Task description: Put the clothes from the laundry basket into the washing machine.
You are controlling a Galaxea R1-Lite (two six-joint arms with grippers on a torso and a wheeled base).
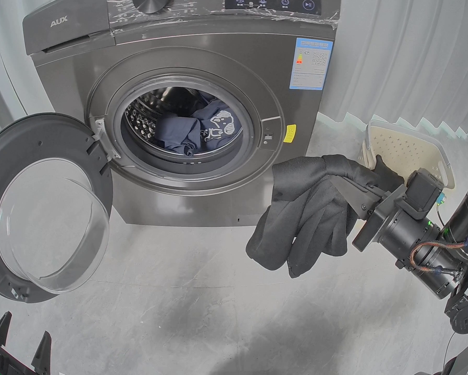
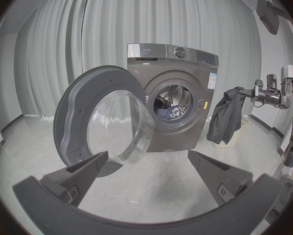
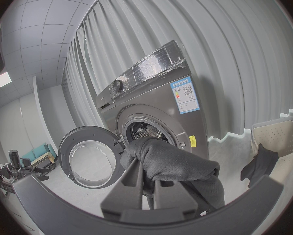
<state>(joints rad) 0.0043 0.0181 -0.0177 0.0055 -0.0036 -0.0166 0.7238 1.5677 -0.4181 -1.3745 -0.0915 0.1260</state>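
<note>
Grey floor carries washing machine, door open. Right gripper clamps black garment, suspended beside laundry basket. Left gripper: jaws spread, holding nothing.

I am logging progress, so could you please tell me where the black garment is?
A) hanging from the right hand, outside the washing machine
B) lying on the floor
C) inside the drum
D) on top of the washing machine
A: the black garment hangs from the right hand, clear of the floor and not yet in the washing machine.
</note>
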